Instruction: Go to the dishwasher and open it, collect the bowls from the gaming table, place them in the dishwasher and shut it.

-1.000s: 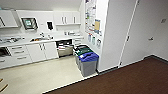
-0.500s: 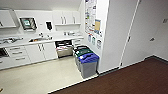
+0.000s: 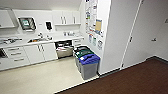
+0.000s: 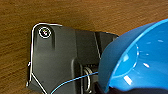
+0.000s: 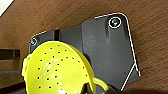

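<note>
The dishwasher [image 3: 64,51] sits under the white counter at the far side of the kitchen. Its steel front is tipped open and the dark interior shows above it. In the left wrist view my left gripper [image 4: 117,90] is shut on the rim of a blue bowl [image 4: 140,60], which hangs above the dark wood floor. In the right wrist view my right gripper [image 5: 98,90] is shut on a yellow-green bowl [image 5: 56,67] dotted with small holes, also above the wood floor. The gaming table is out of view.
Grey bins [image 3: 88,65] with blue and green lids stand against the wall, just right of the dishwasher. A pale kitchen floor [image 3: 42,75] meets the dark wood floor [image 3: 125,80] I stand on. White counter with sink [image 3: 37,40] on the left; white doors [image 3: 140,32] on the right.
The whole head picture has shifted slightly, so the camera has moved; the bins and kitchen now sit a little lower and nearer. Nothing in the scene itself has moved.
</note>
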